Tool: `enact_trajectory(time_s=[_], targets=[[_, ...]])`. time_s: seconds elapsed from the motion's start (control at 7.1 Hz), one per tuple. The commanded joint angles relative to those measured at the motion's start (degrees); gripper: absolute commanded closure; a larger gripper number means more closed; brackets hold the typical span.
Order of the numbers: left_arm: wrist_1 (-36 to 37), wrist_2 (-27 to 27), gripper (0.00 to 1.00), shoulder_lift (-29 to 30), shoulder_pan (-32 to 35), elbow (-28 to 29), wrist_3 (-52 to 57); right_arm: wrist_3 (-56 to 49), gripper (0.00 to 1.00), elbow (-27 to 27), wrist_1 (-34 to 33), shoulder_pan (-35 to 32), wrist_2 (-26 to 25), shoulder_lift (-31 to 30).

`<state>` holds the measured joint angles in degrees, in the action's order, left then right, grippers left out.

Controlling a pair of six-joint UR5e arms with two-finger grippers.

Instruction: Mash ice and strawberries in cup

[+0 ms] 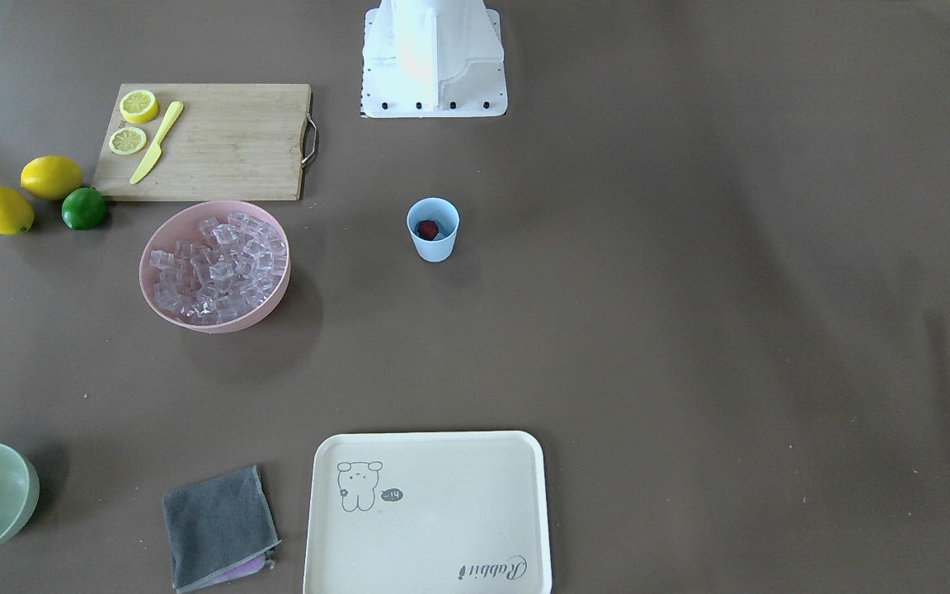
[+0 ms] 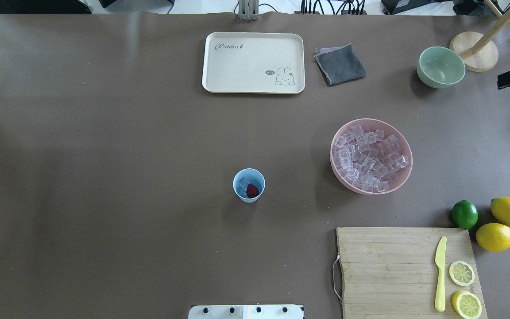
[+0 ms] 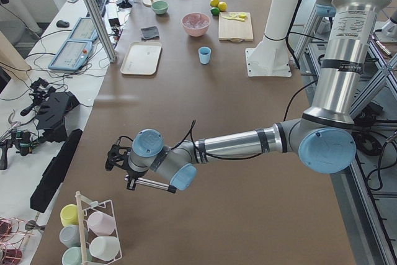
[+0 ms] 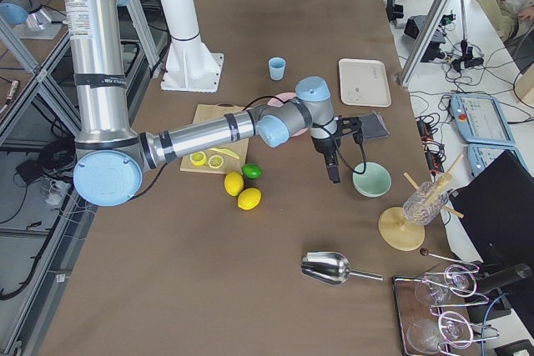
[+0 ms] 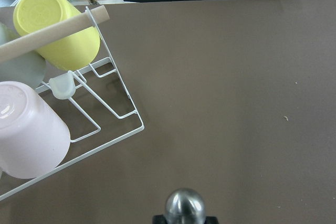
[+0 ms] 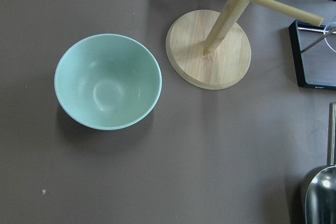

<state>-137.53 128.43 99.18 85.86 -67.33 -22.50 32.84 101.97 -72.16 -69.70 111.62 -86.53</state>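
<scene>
The cup [image 2: 249, 185] is standing upright, with the strawberry [image 2: 252, 191] and ice [image 2: 243, 181] lying inside it. Both arms are hanging well away from the cup. The right gripper [image 4: 334, 174] is looking nearer to it and the left gripper [image 3: 113, 157] farther. The right one is fully open; whether the left one is open or shut cannot be told.

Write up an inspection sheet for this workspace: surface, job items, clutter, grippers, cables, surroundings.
Surface: brown table, a few pale specks.
Job's things: cup upright mid-table, holding the strawberry and some ice; more ice fills the pink bowl.
Clutter: cutting board with yellow knife and lemon halves; lime, two lemons, green bowl, grey cloth, tray.
Grippers: left gripper near the cup rack, right gripper above the green bowl; right fully open, left open or shut cannot be told.
Cables: black lead on the left arm.
Surroundings: metal scoop, wooden stand.
</scene>
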Motion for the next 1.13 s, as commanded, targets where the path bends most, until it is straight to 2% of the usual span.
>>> enact_trajectory(time_s=[0.0, 0.99], targets=[[0.86, -0.03, 1.0, -0.92, -1.64, -0.08, 0.18, 0.03, 0.0, 0.42, 0.0, 0.0, 0.0, -0.13], [6.48, 0.06, 1.0, -1.36, -8.24, 0.18, 0.27, -0.06, 0.0, 0.86, 0.09, -0.09, -0.35, -0.22]])
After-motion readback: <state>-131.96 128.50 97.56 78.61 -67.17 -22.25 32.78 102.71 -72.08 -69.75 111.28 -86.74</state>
